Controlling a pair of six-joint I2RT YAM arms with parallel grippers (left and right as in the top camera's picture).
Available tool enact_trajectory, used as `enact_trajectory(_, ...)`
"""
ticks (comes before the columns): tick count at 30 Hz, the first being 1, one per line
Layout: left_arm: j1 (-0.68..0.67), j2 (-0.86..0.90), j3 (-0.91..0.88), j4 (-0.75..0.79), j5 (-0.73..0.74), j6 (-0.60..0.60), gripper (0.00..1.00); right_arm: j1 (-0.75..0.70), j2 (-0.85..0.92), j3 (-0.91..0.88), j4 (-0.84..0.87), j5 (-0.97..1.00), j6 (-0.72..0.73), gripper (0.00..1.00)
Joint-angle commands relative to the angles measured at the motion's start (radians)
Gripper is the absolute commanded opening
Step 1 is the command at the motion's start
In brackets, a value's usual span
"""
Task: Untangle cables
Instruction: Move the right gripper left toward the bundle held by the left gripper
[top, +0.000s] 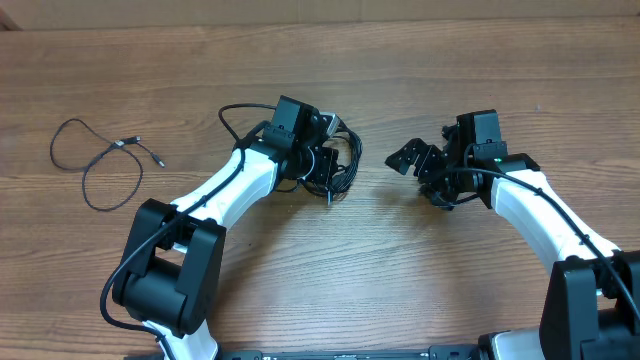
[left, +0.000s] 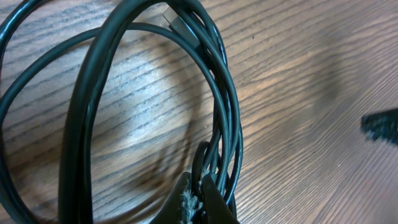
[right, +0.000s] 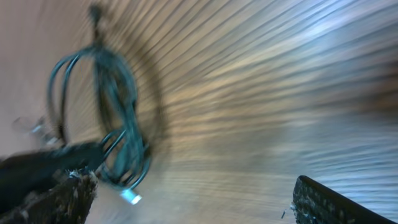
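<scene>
A tangled bundle of thin black cables (top: 347, 160) lies at the table's middle, looping wide in the left wrist view (left: 221, 93). My left gripper (top: 333, 176) is shut on a few strands of that bundle, pinched between its fingertips (left: 200, 186). My right gripper (top: 418, 180) stands open a short way to the bundle's right, with nothing between its fingers (right: 326, 202). The right wrist view is blurred and shows the bundle (right: 118, 124) with a silver plug (right: 130, 198) beside the near finger. Another black cable (top: 100, 165) lies apart at the far left, looped loosely.
Both arms reach in from the front edge over the wooden table (top: 400, 280). The tip of the right gripper (left: 380, 127) shows at the right edge of the left wrist view.
</scene>
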Motion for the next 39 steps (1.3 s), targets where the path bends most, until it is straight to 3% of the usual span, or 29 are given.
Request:
enact_trajectory(1, 0.006, 0.013, 0.009, 0.011, 0.021, -0.036, 0.04, 0.001, -0.009, 0.002, 0.008, -0.123, 0.051, 1.00)
enact_trajectory(13, 0.006, 0.013, 0.009, 0.023, 0.025, -0.022, 0.04, 0.145, -0.006, 0.000, -0.002, 0.005, 0.085, 0.98)
enact_trajectory(18, 0.006, 0.013, 0.009, 0.023, 0.024, -0.022, 0.04, 0.261, -0.006, 0.000, -0.002, 0.164, 0.230, 0.98)
enact_trajectory(25, 0.014, 0.013, 0.009, 0.019, 0.024, -0.042, 0.04, 0.305, -0.006, 0.000, 0.011, 0.191, 0.253, 0.99)
enact_trajectory(31, 0.051, 0.013, 0.009, 0.015, 0.077, -0.086, 0.04, 0.306, -0.003, 0.000, 0.008, 0.171, 0.357, 0.75)
enact_trajectory(39, 0.053, 0.013, 0.009, 0.021, 0.163, -0.124, 0.04, 0.306, 0.108, 0.000, 0.081, 0.126, 0.500, 0.73)
